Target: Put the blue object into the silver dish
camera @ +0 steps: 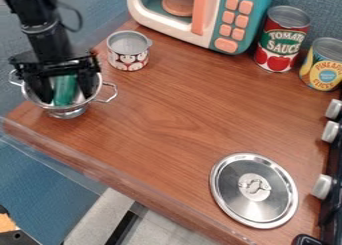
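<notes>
The black gripper straddles a teal object inside the silver colander, at the wooden counter's left edge. Wood stretches from there to the steel lid; red can and yellow can bear printed labels.

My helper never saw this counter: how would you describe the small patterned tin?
Find the teal toy microwave at the back. The tin stands between it and the silver two-handled bowl. Short, open-topped and red-patterned, it differs from the taller, closed food cans right of the microwave.
</notes>
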